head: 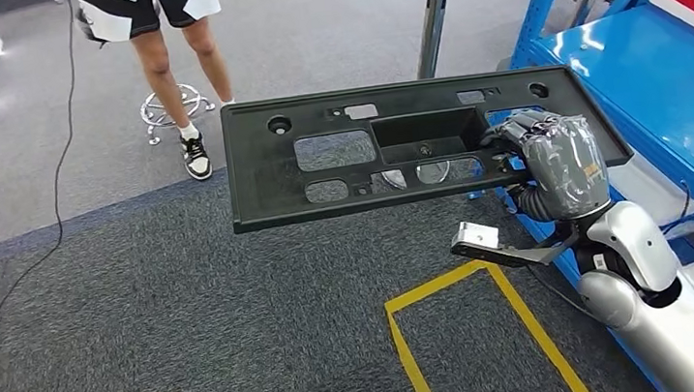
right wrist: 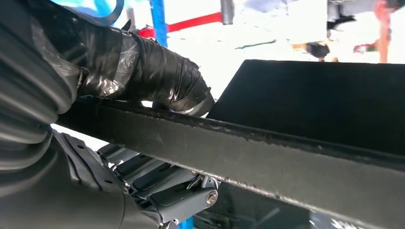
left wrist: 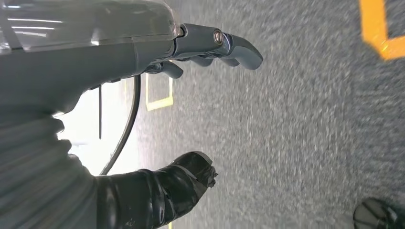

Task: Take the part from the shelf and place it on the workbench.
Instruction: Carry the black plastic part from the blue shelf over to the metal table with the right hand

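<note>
The part (head: pixel 338 148) is a long flat black plastic panel with several cut-outs and a recessed box in its middle. It hangs level in the air above the grey carpet, clear of the blue shelf (head: pixel 673 94) on the right. My right hand (head: pixel 559 164) grips its right end, the fingers over the top face and the taped thumb (right wrist: pixel 162 78) beneath. My left hand (left wrist: pixel 191 114) hangs over the carpet, thumb and fingers apart, holding nothing.
A person (head: pixel 166 40) stands at the back left beside a chrome stool base (head: pixel 173 107). A black post (head: pixel 433 17) with red rope stands behind the part. Yellow tape lines (head: pixel 455 331) mark the carpet below. A black cable (head: pixel 57 158) trails on the left.
</note>
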Tool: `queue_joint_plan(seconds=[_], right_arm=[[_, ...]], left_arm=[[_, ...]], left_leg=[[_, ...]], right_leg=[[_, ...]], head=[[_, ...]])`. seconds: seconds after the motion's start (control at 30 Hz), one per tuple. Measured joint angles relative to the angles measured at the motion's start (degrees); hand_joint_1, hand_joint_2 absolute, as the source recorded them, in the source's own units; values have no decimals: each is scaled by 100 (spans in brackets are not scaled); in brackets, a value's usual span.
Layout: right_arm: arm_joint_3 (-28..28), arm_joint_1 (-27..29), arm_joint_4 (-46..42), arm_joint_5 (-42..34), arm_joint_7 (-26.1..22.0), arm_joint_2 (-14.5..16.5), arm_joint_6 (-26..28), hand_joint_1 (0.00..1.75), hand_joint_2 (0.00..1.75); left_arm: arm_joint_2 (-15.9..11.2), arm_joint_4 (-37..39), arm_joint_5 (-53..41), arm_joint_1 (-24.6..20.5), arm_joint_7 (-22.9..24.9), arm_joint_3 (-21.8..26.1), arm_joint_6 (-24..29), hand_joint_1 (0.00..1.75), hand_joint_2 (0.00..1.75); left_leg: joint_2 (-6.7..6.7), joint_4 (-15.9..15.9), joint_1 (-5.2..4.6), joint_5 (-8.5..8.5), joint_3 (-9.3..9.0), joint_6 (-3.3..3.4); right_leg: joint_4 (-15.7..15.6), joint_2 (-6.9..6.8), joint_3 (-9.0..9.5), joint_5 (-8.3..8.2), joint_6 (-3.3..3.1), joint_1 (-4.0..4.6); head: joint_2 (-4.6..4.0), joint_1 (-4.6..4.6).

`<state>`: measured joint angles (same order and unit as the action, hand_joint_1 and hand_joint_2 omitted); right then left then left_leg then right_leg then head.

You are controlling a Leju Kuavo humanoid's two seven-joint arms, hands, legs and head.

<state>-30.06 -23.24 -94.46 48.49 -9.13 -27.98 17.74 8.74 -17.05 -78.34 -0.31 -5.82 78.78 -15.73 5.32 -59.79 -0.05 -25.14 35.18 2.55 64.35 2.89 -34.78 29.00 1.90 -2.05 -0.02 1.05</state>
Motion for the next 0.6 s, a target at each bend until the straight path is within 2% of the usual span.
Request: queue_joint_plan(seconds=[0.03, 0.07, 0.13, 0.17, 0.2, 0.27, 0.33, 0.37, 0.4, 0.43, 0.5, 0.53, 0.57, 0.6], right_arm=[[32, -7, -9, -13, -7, -22, -5, 175, 175], [65, -20, -17, -28, -12, -42, -13, 175, 175], [144, -83, -34, -69, -21, -73, -39, 175, 175], [186, -127, -45, -92, -26, -80, -56, 175, 175], [226, -170, -61, -113, -28, -88, -73, 175, 175], [283, -225, -93, -138, -31, -116, -94, 175, 175], [309, -240, -105, -143, -32, -142, -99, 175, 175], [314, -242, -106, -142, -32, -148, -99, 175, 175], [317, -245, -107, -142, -32, -152, -99, 175, 175], [322, -253, -109, -138, -33, -158, -99, 175, 175], [341, -275, -125, -127, -35, -179, -100, 175, 175], [352, -288, -134, -122, -36, -196, -103, 175, 175], [362, -297, -143, -120, -36, -211, -107, 175, 175], [368, -303, -149, -120, -36, -225, -110, 175, 175]], left_arm=[[4, -2, -3, -2, -3, 1, -6, 0, 175], [9, -3, -7, 0, -5, 1, -13, 0, 175], [21, -7, -14, 21, -7, 2, -19, 0, 175], [32, -9, -16, 33, -7, 2, -21, 0, 175], [40, -13, -18, 39, -6, 2, -21, 0, 175], [55, -16, -22, 30, -5, 2, -23, 0, 175], [67, -16, -28, 16, -4, 2, -25, 0, 175], [73, -17, -32, 13, -2, 2, -26, 0, 175], [78, -24, -38, 13, 2, 2, -27, 0, 175], [82, -35, -43, 15, 5, 2, -28, 0, 175], [91, -74, -50, 18, 9, 2, -36, 0, 175], [96, -98, -50, 16, 10, 2, -42, 0, 175], [101, -122, -51, 15, 10, 3, -48, 0, 175], [106, -149, -53, 17, 8, 3, -55, 0, 175]], left_leg=[[72, -52, 2, -7, 51, -31], [139, -80, 5, -2, 103, -65], [245, -87, 18, 30, 170, -133], [167, -118, 13, 15, 199, -163], [22, -229, 6, -52, 259, -192], [-355, -785, 3, -354, 526, -242], [-486, -1502, 34, -653, 877, -269], [-498, -1679, 42, -684, 961, -270], [-503, -1636, 45, -611, 931, -259], [-533, -1348, 36, -445, 767, -233], [-741, -524, -26, -141, 309, -151], [-839, -219, -67, -68, 143, -107], [-895, -71, -105, -60, 73, -72], [-872, -30, -133, -73, 76, -45]], right_leg=[[-190, 98, 74, -44, -6, -13], [-245, 155, 84, -24, -26, -6], [-264, 38, 70, -51, -90, 10], [-282, -31, 80, -66, -129, 10], [-303, -105, 92, -80, -167, 2], [-328, -259, 111, -86, -219, 21], [-329, -429, 113, -76, -242, 56], [-329, -511, 114, -71, -247, 70], [-329, -589, 119, -65, -249, 80], [-329, -663, 131, -57, -248, 88], [-335, -799, 164, -34, -233, 102], [-342, -856, 178, -25, -214, 107], [-353, -913, 187, -19, -193, 111], [-372, -976, 197, -18, -170, 113]], head=[[0, 2], [0, 2], [0, 3], [0, 7], [0, 17], [0, 36], [0, 39], [0, 40], [0, 40], [0, 40], [0, 40], [0, 40], [0, 39], [0, 39]])
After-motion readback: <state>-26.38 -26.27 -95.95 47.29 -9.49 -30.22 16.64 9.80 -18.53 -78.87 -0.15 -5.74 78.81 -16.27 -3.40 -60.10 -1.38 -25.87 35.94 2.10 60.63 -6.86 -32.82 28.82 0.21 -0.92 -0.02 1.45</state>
